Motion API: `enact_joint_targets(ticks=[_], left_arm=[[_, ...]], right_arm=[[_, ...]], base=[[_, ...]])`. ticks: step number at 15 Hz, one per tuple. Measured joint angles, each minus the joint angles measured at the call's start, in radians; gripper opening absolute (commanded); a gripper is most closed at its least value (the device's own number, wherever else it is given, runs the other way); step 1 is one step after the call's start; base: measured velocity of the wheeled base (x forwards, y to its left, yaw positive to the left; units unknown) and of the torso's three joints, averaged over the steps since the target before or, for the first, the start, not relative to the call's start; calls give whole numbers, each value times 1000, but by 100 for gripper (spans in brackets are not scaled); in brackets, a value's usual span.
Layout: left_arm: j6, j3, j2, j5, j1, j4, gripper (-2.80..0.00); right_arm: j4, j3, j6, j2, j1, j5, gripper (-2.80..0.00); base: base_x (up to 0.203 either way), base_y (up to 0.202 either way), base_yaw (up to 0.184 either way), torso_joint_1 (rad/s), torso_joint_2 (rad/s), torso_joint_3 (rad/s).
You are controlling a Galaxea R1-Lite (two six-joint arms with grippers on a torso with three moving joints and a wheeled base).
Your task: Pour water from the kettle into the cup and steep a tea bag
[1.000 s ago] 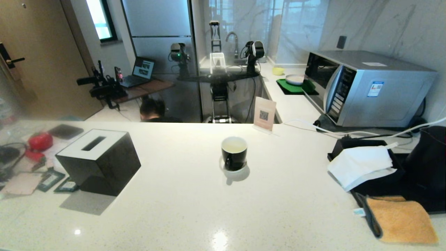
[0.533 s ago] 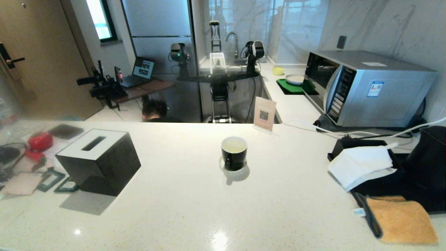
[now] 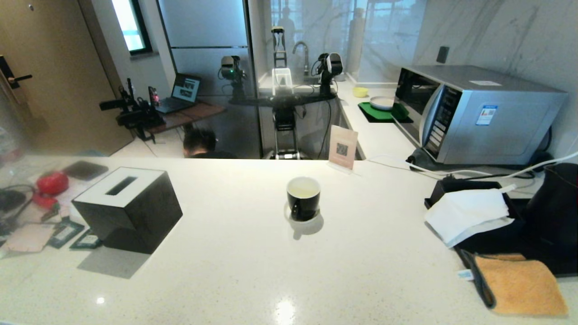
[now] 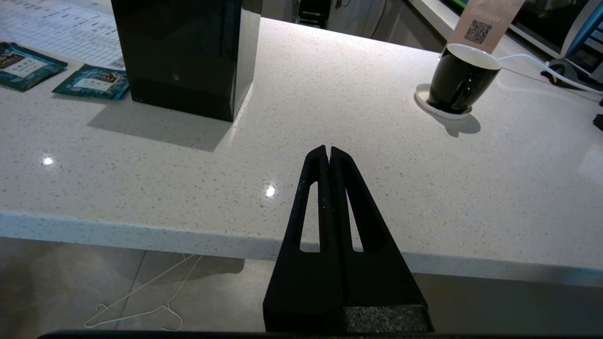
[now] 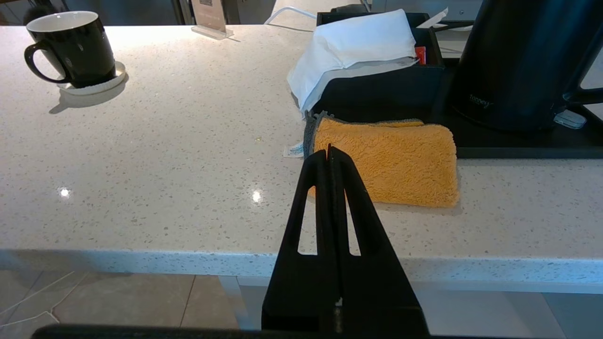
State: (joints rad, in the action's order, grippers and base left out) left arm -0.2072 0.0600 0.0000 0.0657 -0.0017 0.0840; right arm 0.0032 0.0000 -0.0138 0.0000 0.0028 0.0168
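Centrally, cup (image 3: 303,197) on saucer (image 3: 305,218) — seemingly empty inside, left gripper (image 4: 328,151) closed empty, right gripper (image 5: 330,152) likewise.

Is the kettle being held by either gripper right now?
No, the kettle stands on its tray, apart from the shut right gripper.

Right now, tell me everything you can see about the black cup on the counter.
The cup is a small glossy black mug with a white inside and a loop handle, likely ceramic. It stands upright on a small round white saucer near the middle of the pale speckled countertop. It looks empty. No tea bag shows in it, and nothing but the saucer touches it.
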Motion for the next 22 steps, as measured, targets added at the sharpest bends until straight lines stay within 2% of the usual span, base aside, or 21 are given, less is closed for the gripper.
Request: enact_joint_targets(ticks=[3,7,9,14,16,18,20,22], left_arm=[[-14,0,0,-1,0,0,-280],[-98,-4,0,-13,0,0,-280],[-117,-5,0,-13,0,0,-280],[-104,-5,0,-12,0,0,-280],[-77,-5,0,-13,0,0,-280],[-20,-5,0,-14,0,0,-280],[106,-10,0,-38,0,-22,-280],[199,-44,0,-72,0,-80,-280]], right_arm=[[0,0,0,0,0,0,-280],[0,0,0,0,0,0,-280],[0,0,0,0,0,0,-280],[0,0,0,0,0,0,-280],[0,0,0,0,0,0,-280],[0,0,0,0,0,0,-280],[0,0,0,0,0,0,-280],[0,0,0,0,0,0,-280]], base=[[0,0,0,0,0,0],[0,0,0,0,0,0],[0,0,0,0,0,0],[0,0,0,0,0,0],[0,0,0,0,0,0],[0,0,0,0,0,0],[0,0,0,0,0,0],[0,0,0,0,0,0]])
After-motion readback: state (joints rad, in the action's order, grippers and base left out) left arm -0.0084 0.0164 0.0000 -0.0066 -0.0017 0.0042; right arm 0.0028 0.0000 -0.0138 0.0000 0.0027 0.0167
